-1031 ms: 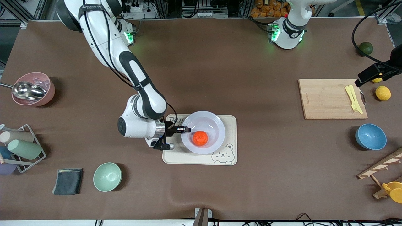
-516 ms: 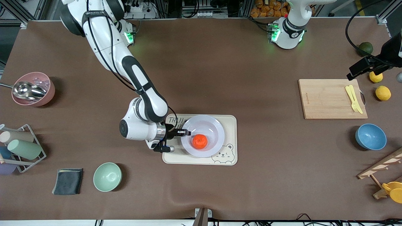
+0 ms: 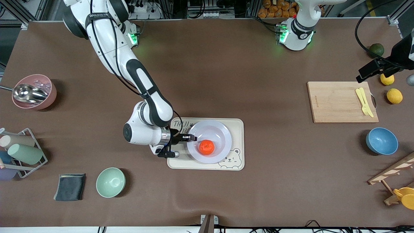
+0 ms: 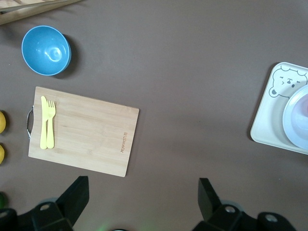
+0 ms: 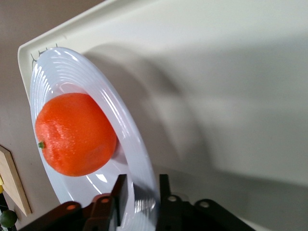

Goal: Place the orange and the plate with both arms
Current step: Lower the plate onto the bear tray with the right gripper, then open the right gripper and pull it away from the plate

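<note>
I'm seeing the right gripper (image 3: 191, 138) letting go of the rim of the plate (image 3: 218, 129), which is sitting on the bear tray (image 3: 237, 142) mid-desk. The orange (image 3: 206, 147) is resting in the plate's well. The left gripper (image 4: 139, 197) is hanging with fingers spread wide over the desk's left-arm end, above the cutting board (image 3: 336, 102), just waiting.
</note>
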Tool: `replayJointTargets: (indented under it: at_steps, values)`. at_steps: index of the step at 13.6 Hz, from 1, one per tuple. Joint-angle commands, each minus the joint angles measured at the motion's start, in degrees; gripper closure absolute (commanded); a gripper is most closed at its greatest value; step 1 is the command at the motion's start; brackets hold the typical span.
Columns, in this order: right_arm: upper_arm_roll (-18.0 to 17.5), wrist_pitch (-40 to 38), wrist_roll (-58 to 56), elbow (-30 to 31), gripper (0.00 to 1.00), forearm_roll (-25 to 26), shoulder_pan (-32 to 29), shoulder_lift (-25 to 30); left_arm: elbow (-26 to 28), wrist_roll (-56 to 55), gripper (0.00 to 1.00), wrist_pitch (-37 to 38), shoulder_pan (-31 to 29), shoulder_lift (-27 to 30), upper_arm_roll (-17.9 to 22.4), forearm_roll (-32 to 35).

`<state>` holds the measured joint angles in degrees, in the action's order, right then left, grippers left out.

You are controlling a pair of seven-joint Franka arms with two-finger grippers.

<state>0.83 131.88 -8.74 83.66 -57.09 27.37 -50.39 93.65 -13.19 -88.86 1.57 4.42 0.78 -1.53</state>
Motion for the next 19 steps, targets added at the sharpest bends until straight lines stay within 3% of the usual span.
replayJointTargets:
  at_steps: [1, 5, 8, 12, 15, 17, 19]
  values:
    - [-0.57, -0.30, -1.10, -1.75, 0.00, -0.83, -0.83, -0.76, 2.14, 0.98, 0.00, -0.26, 0.02, 1.81, -0.26, -0.40]
    - [-0.48, -0.83, -0.93, -0.87, 0.00, -0.74, -1.53, 0.82, 3.46, 1.24, 0.00, -2.28, -0.34, 2.52, -1.84, 0.47]
    - [-0.13, -2.41, -0.66, 0.88, 0.00, -0.74, -1.88, 3.10, 7.59, 1.24, 0.00, -6.49, -0.34, 5.24, -3.33, 3.20]
    - [0.14, -2.41, -0.84, 8.07, 0.00, -0.04, -3.55, 10.29, 7.60, 4.13, 0.00, -6.33, -0.51, 5.16, -3.16, 3.20]
    - [2.94, -2.59, -0.84, 14.75, 0.00, 0.75, -3.99, 18.20, 7.69, 4.41, 0.00, -6.33, -0.51, 5.16, -3.07, 3.11]
    - [6.01, -8.79, -0.75, 16.97, 0.00, 7.83, -4.34, 23.39, 7.86, 4.41, 0.00, -6.33, -0.51, 5.16, -3.07, 3.11]
    - [11.27, -24.13, -0.93, 16.80, 0.00, 14.61, -6.18, 27.08, 8.04, 4.41, 0.00, -6.33, -0.51, 5.16, -3.07, 3.11]
